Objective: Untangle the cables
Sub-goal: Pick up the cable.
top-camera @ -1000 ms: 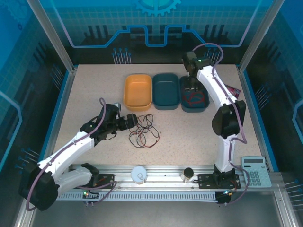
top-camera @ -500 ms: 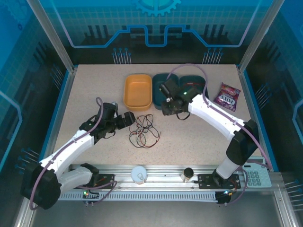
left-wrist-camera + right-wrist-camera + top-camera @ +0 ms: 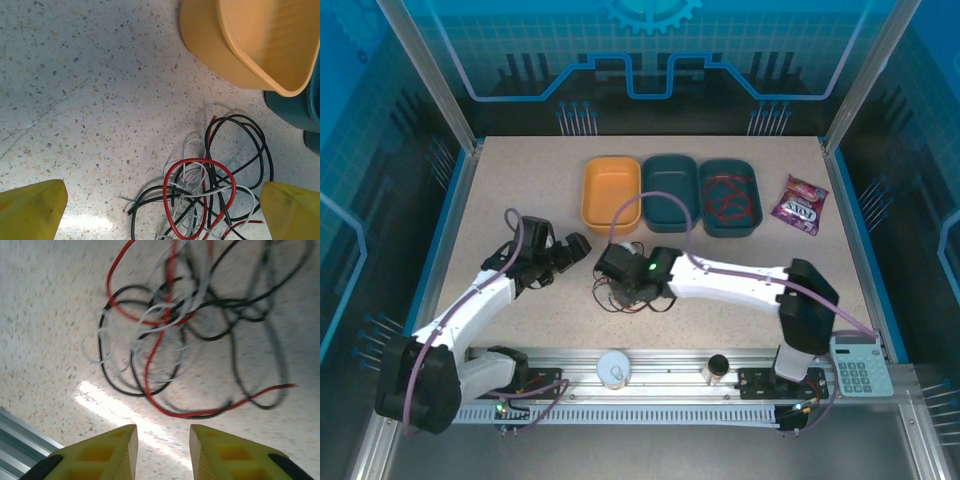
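Cables (image 3: 205, 192): red, white and black strands lay tangled on the table (image 3: 75, 100), near the orange bin (image 3: 260, 45).
Left jaws: stood wide apart, empty, beside the tangle.
Right jaws: narrowly parted, gripping nothing, poised over the tangle.

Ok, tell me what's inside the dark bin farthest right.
A loose coil of red cable lies in the dark bin. Nothing covers it from above. The floor shows around the loops, but what lies right under them cannot be made out.
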